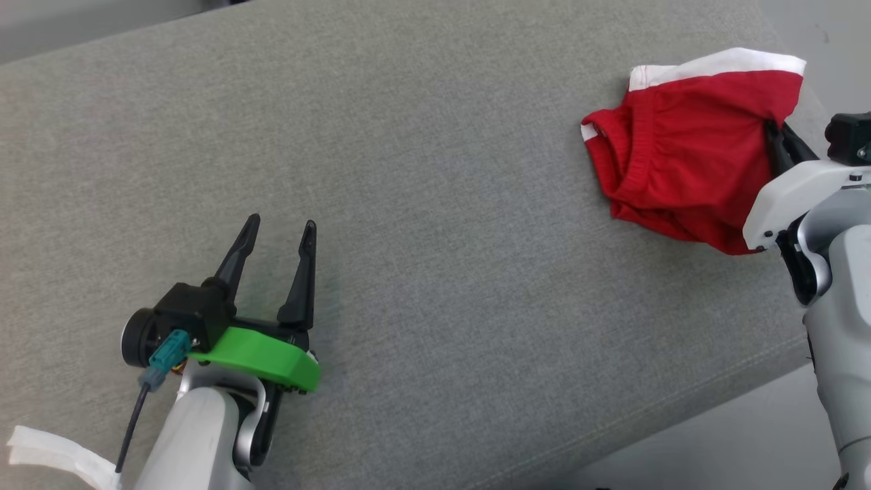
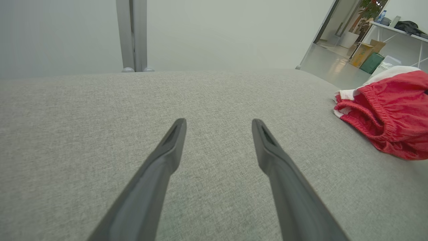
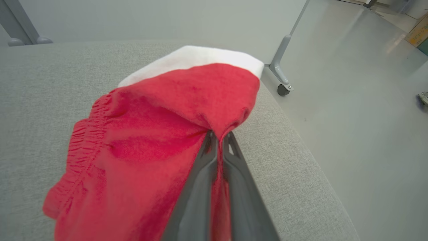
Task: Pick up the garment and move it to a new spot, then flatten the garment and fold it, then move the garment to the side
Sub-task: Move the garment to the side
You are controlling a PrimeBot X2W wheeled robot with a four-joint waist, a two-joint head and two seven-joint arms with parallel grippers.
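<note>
Grey cloth table [image 1: 408,204]: red shorts [image 1: 680,156] lie bunched by its far right edge, soft, light and limp. The right gripper [image 3: 219,136] is clenched on a fold; the left gripper [image 1: 279,235] is spread, empty. The waistband [image 1: 636,163] looks a surer hold.

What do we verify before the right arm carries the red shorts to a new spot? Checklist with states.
1. Right fingers shut on the red fabric shorts with white trim: ok.
2. Pinch deep enough to hold: cannot tell, only a small fold is gripped.
3. Shorts clear of the grey fabric-covered table top: not ok, their lower part looks to be resting on it.
4. Left fingers open and apart from the shorts: ok.
5. Bare table top toward the middle for set-down: ok.
</note>
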